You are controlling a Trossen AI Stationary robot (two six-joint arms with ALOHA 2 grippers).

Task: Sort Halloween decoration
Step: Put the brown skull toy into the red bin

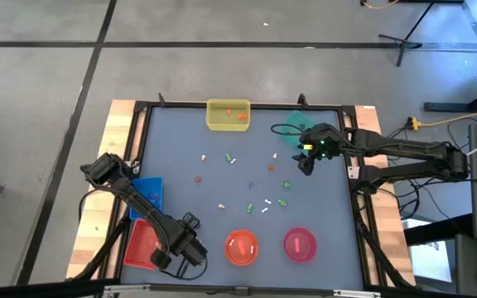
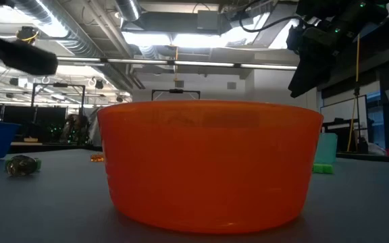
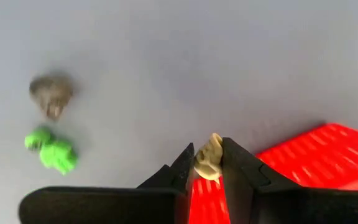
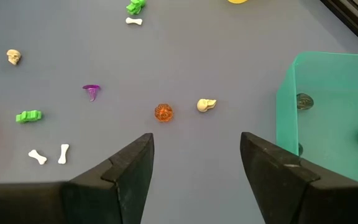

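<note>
The grey table [image 1: 247,132] carries scattered Halloween trinkets [image 1: 251,207] mid-mat. Near its left corner, beside the red tray [image 3: 328,158], the left gripper [image 3: 207,163] pinches a beige skull [image 3: 209,160]. Far right, by the teal tray [image 4: 328,112], the right gripper [image 4: 196,163] hangs partly open, holding nothing.

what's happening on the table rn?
Sorting tiny Halloween trinkets into coloured trays. The left gripper pinches a beige skull at the edge of the red tray. The right gripper hangs open beside the teal tray. More trinkets lie loose on the mat.
</note>
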